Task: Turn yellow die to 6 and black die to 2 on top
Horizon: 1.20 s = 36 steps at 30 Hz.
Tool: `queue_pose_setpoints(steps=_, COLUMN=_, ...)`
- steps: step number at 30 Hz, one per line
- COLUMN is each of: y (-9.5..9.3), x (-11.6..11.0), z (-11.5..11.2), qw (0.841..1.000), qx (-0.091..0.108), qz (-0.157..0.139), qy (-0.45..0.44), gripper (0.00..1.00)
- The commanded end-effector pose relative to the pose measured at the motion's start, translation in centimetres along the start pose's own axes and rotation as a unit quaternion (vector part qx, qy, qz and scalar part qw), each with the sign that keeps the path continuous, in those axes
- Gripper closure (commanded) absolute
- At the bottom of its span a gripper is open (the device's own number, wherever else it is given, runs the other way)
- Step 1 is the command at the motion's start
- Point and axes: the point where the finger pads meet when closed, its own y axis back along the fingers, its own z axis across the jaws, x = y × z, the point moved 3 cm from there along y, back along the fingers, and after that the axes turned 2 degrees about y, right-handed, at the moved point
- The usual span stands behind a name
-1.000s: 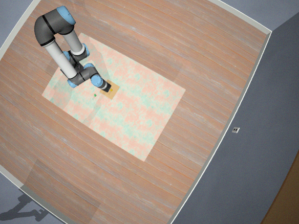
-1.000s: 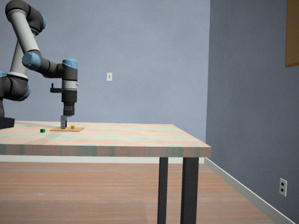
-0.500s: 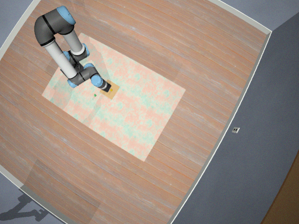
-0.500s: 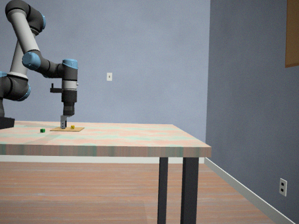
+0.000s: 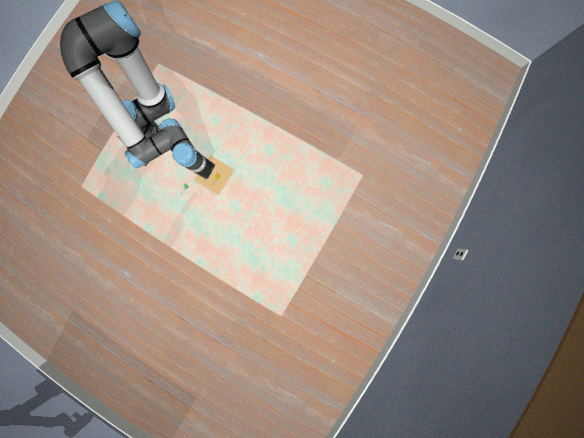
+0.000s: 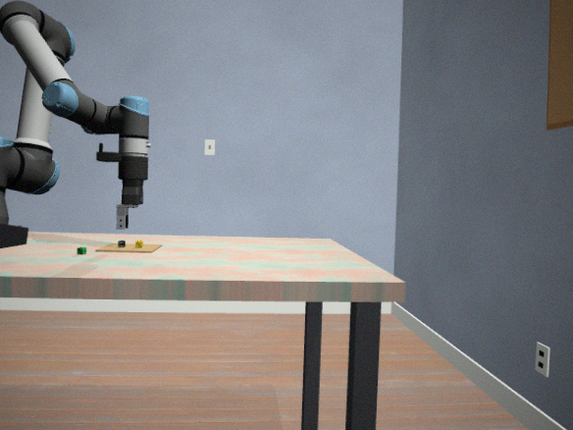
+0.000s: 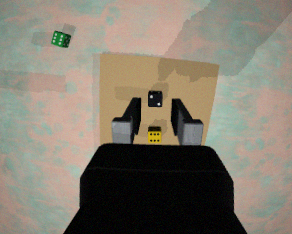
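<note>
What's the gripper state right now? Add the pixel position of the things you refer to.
Gripper (image 6: 123, 229) (image 7: 156, 109): open, holding nothing, raised above the mat (image 5: 223, 183) (image 6: 110, 249) (image 7: 112, 75).

black cubic die hidden from the top view by the dark two-finger gripper (image 5: 212, 177) (image 6: 122, 228) (image 7: 157, 132), small yellow cubic die (image 5: 217, 176) (image 6: 139, 244) (image 7: 154, 135) with pips too small to read from above, robot's dark base cut off by the exterior view's left edge

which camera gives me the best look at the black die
The wrist view: the black die shows there with two white pips on its upper face. The exterior view shows it small on the mat, pips unreadable; from the top I can't make it out.
</note>
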Motion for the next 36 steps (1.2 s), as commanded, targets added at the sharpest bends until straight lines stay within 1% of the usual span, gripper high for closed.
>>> queue_pose_setpoints(steps=1, y=2.6, x=0.1, z=0.0, qw=1.000, qx=-0.001, qz=0.002, qy=0.000, gripper=0.36)
queue_pose_setpoints(steps=6, y=4.2, x=0.1, z=0.0, qw=1.000, qx=-0.001, qz=0.002, qy=0.000, gripper=0.36)
queue_pose_setpoints(steps=13, y=4.5, x=0.1, z=0.0, qw=1.000, qx=-0.001, qz=0.002, qy=0.000, gripper=0.36)
queue_pose_setpoints(steps=14, y=4.5, x=0.1, z=0.0, qw=1.000, qx=-0.001, qz=0.002, qy=0.000, gripper=0.00)
queue_pose_setpoints(steps=36, y=4.6, x=0.1, z=0.0, qw=1.000, qx=-0.001, qz=0.002, qy=0.000, gripper=0.00)
